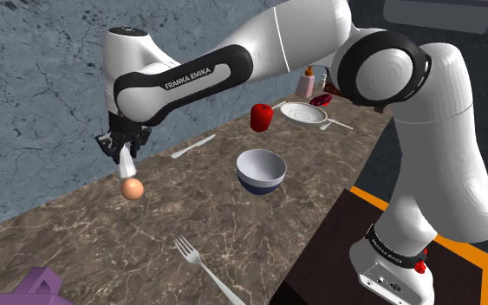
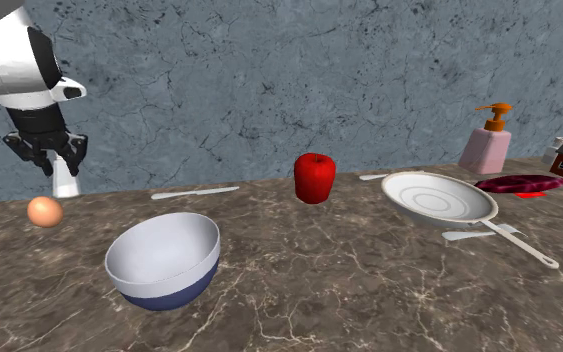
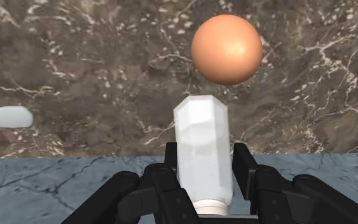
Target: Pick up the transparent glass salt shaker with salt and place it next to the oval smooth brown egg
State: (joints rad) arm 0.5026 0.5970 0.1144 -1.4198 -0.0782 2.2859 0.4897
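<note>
The salt shaker (image 3: pixel 201 149) is a pale, whitish faceted bottle, clasped between my black fingers and hanging over the dark marble counter. In the shoulder view the shaker (image 1: pixel 126 163) pokes out below my gripper (image 1: pixel 122 152), just above the brown egg (image 1: pixel 132 189). From the second exterior view the shaker (image 2: pixel 65 182) hangs beside the wall, with the egg (image 2: pixel 45 211) on the counter slightly nearer and to that view's left. My gripper (image 2: pixel 53 158) is shut on the shaker. The egg (image 3: pixel 226 49) lies just beyond the shaker's base.
A white-and-blue bowl (image 1: pixel 261 171), a red apple (image 1: pixel 262 117), a white pan (image 2: pixel 439 197), a soap dispenser (image 2: pixel 487 141), a knife (image 2: pixel 195 192) and a fork (image 1: pixel 200 264) lie on the counter (image 1: pixel 77 243). The blue-grey wall (image 2: pixel 269 80) stands close behind the gripper.
</note>
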